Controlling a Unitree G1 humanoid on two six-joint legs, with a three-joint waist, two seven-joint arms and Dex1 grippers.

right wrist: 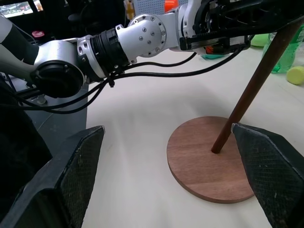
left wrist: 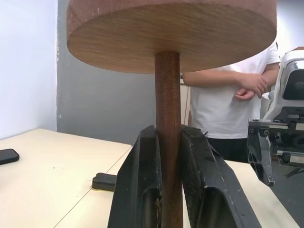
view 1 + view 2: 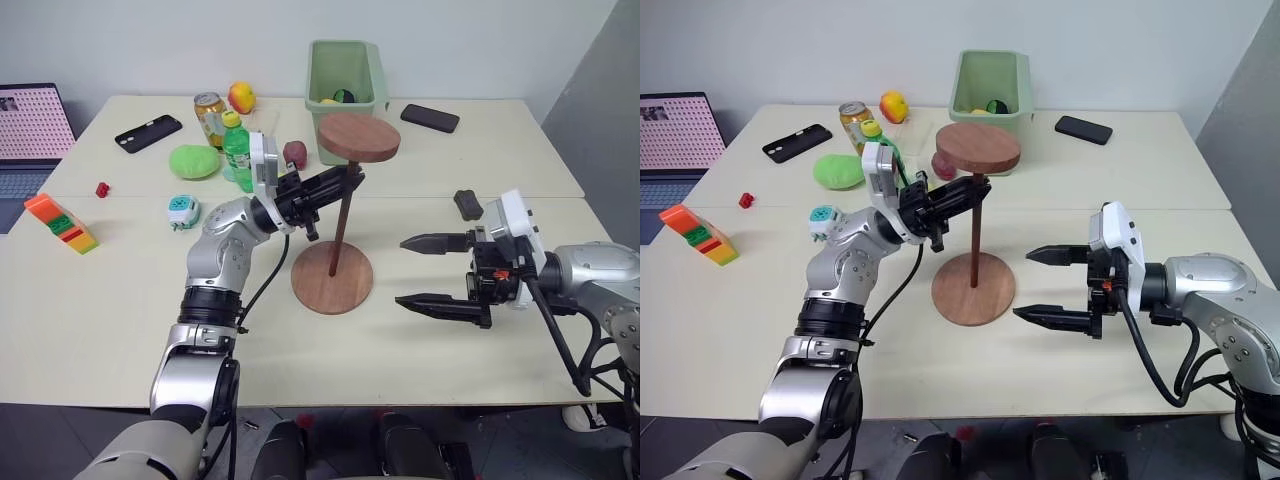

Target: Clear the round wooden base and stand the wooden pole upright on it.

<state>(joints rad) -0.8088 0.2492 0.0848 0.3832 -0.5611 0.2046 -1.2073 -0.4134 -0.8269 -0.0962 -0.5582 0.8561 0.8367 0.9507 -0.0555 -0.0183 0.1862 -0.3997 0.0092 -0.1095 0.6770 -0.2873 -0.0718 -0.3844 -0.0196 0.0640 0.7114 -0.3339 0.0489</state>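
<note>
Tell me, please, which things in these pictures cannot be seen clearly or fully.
- Green bin contents: head views, wall hides most.
- Wooden pole lower end: left wrist view, bottom edge crops it.
- Pole tip in round wooden base: seated or merely resting, unclear.
- Laptop: edge crops it.

A plain test room or lab. Two pale tables (image 3: 480, 180) pushed together against a bare white wall carry scattered props, with a laptop (image 3: 30, 135) at the frame's left edge. A person (image 2: 228, 95) stands watching.
</note>
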